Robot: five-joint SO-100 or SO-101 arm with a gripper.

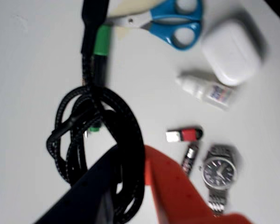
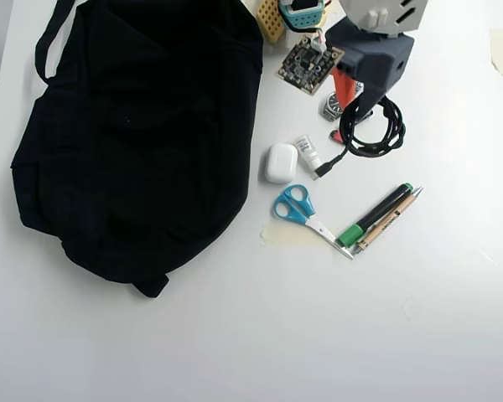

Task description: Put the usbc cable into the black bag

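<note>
step: carry phase | cable (image 1: pixel 102 140): coiled in the gripper above the surface, right of the black bag (image 2: pixel 142 134), well apart | tool (image 1: pixel 130 186): fingers closed on the coil | next: carry left to bag opening

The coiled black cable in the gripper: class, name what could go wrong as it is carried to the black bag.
1. The gripper seems to hold only one side of the cable, so loops may uncoil and dangle.
2. A trailing end could drag the small dropper bottle or white earbud case nearby.
3. The black bag lies open, but the cable might land on its edge.
</note>
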